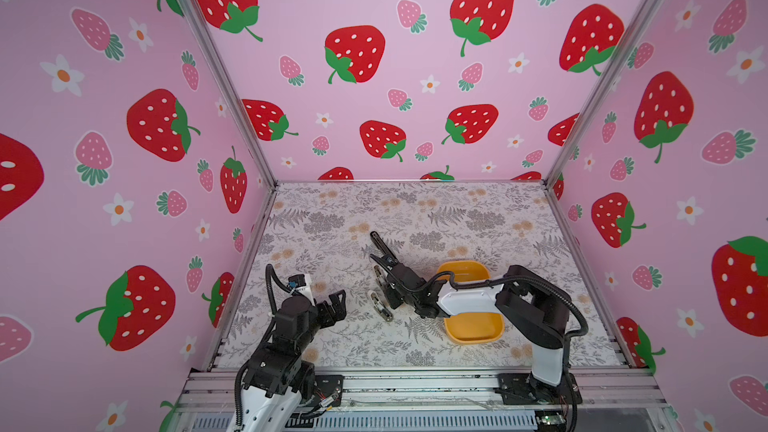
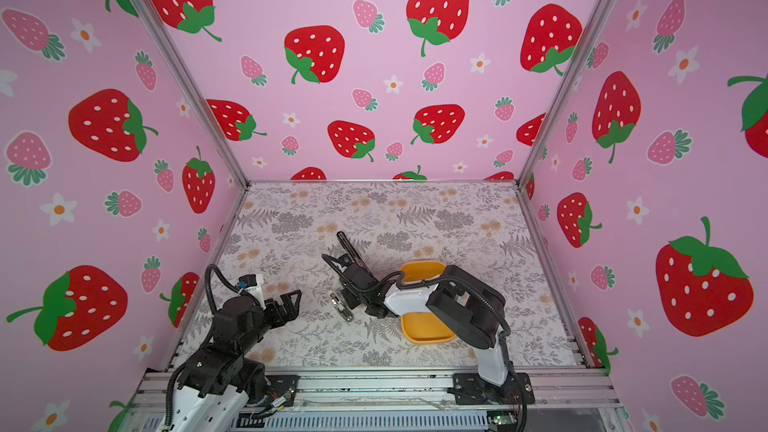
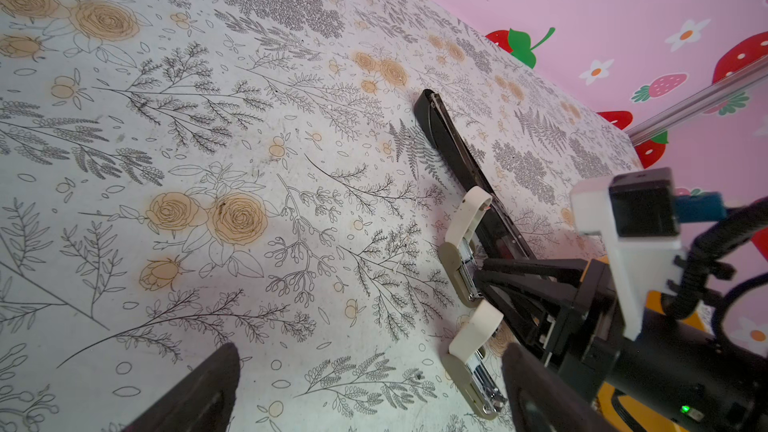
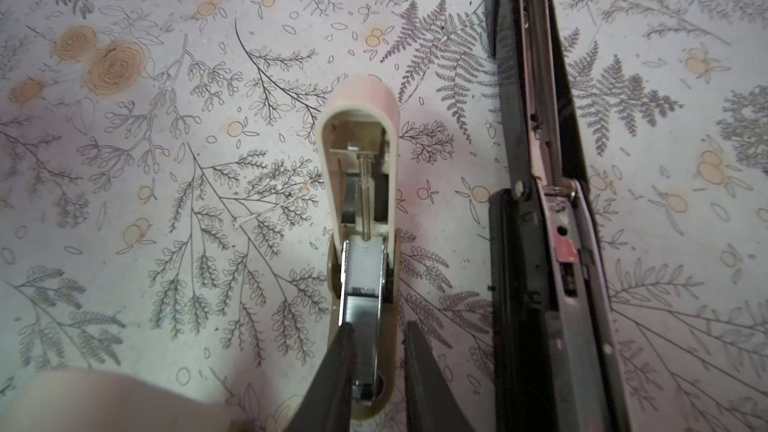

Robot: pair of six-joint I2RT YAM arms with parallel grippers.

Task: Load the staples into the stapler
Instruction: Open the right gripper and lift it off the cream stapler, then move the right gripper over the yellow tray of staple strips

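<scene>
The right gripper (image 4: pixel 379 328) has narrow jaws around the staples (image 4: pixel 365 313) in the small white stapler (image 4: pixel 357 118). I cannot tell if it pinches them yet. Squeeze softly and lift straight up. The black stapler (image 4: pixel 536 243) lies open just beside. The left gripper (image 1: pixel 336 299) is wide open.

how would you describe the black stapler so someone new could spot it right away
On the floral table, look left of the yellow tray and a little toward the back wall. The stapler lies there, opened out flat. It is long, slim and black, unlike the two stubby white-topped staplers beside it.
</scene>
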